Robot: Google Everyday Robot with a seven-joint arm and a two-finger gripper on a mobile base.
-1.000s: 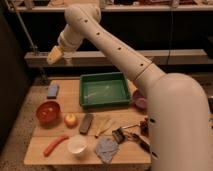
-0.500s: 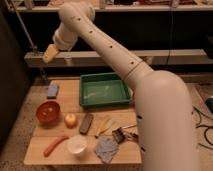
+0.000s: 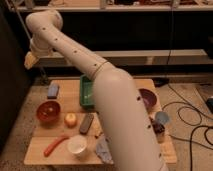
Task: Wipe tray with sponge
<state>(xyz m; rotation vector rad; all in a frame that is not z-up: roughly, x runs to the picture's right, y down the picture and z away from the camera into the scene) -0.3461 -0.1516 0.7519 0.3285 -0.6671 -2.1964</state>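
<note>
- Sponge [image 3: 52, 90]: a small blue-grey block with soft edges. It lies untouched at the far left of the wooden table [image 3: 36, 151], just left of the tray.
- Tray [image 3: 86, 93]: green rigid plastic with raised walls and a flat rim, largely hidden behind my arm.
- My gripper [image 3: 31, 60]: raised beyond the table's left end, well apart from the sponge, its fingers spread and carrying nothing.
- Progress, as I judge it: nothing is done yet, so grasping and wiping both remain.
- Surroundings: a glossy red bowl [image 3: 49, 111], a round purple bowl [image 3: 149, 98], a narrow dark grey bar [image 3: 86, 123] and a crumpled cloth [image 3: 104, 150].
</note>
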